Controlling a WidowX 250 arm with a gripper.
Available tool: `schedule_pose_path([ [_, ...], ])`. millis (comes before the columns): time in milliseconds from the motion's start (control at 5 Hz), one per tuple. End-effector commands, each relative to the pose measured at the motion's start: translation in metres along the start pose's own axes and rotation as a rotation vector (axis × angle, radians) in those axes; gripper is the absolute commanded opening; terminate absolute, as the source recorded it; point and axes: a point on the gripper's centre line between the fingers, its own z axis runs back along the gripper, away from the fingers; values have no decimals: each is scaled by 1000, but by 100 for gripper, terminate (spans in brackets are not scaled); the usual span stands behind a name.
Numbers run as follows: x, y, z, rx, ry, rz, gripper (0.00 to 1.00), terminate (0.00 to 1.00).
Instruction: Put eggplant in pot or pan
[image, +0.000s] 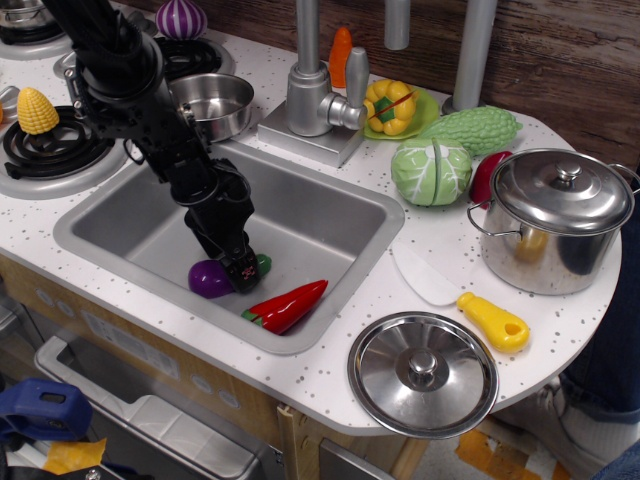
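Observation:
The purple eggplant (208, 279) with its green stem cap lies on the floor of the grey sink (300, 215), near the front. My black gripper (242, 272) is down on the eggplant's middle and covers it, so only its purple end and green tip show. The fingers are too dark against it to tell whether they are closed. The small shiny steel pan (218, 100) sits on the counter behind the sink's left corner, partly behind my arm, and holds nothing I can see.
A red toy pepper (287, 305) lies in the sink right of the eggplant. The faucet (312, 95) stands behind the sink. A corn cob (36, 110) rests on the left burner. A stockpot (555, 215), a loose lid (423, 373) and a cabbage (431, 171) are on the right.

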Motion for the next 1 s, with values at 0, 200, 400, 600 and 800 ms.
schedule_pose_path([
  [0,-3,7,-7,5,-60,43,100,0],
  [200,-2,9,-7,-10,-66,36,0,0],
  [400,2,6,15,26,-14,24,0,0],
  [600,7,8,48,88,54,13,0,0],
  [800,14,16,81,121,114,-20,0,0],
])
